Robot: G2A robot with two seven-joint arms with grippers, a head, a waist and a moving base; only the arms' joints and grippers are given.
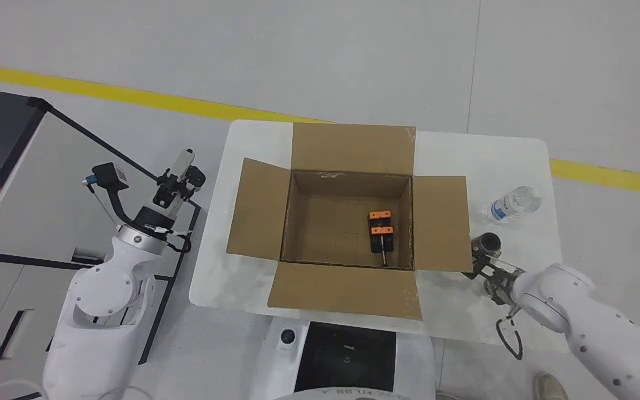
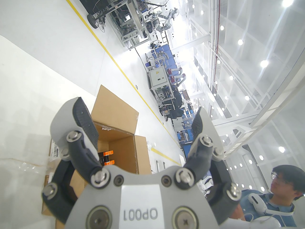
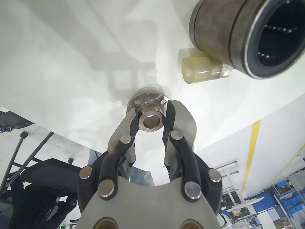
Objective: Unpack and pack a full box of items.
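An open cardboard box point(image 1: 350, 270) stands in the middle of the white table point(image 1: 500, 160). Inside it lie two orange-and-black tools point(image 1: 381, 232), near the right wall. My right gripper point(image 3: 151, 107) is shut on a small flanged metal bushing point(image 3: 149, 120), whose flange is at the tabletop. It works right of the box, close to the table's front edge, as right gripper point(image 1: 489, 268) in the top view. My left gripper point(image 2: 140, 106) is open and holds nothing. It hangs off the table's left side as left gripper point(image 1: 186, 172), facing the box point(image 2: 114, 125) and the tools point(image 2: 108, 157).
A large steel cylinder with a dark bore point(image 3: 238, 24) lies on the table just beyond the bushing, also seen as steel cylinder point(image 1: 485, 243). A small yellowish plastic piece point(image 3: 202, 69) lies against it. A clear plastic bottle point(image 1: 515, 203) lies farther back on the right.
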